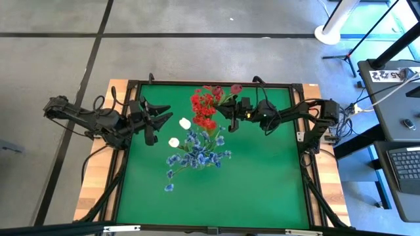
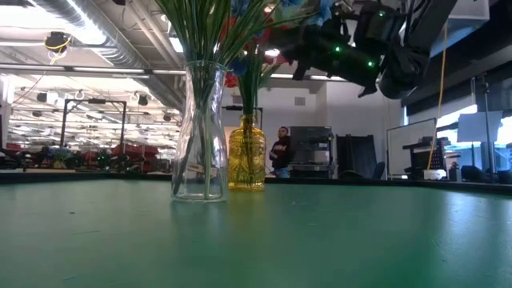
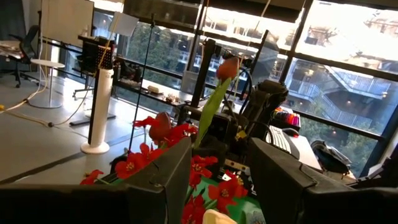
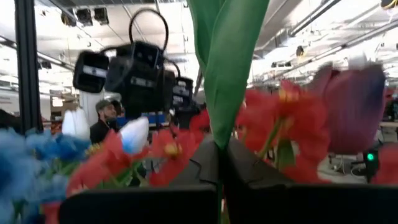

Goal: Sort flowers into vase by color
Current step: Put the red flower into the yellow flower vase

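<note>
above the red cluster, my right gripper is clamped on a pink bud's stem, the bud standing beside the reds over the yellow vase. blues and white buds sit in the clear vase. left gripper waits nearby, jaws apart, empty. stem looks light, thin, springy; best held low on the stalk, never the bloom.

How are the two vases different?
The clear glass vase is see-through and colourless, but the small yellow glass vase is tinted amber. The clear vase looks taller and wider; the yellow vase looks shorter and slimmer, though it stands farther back. Both stand upright on the green table, side by side, with green stems poking out of their tops.
</note>
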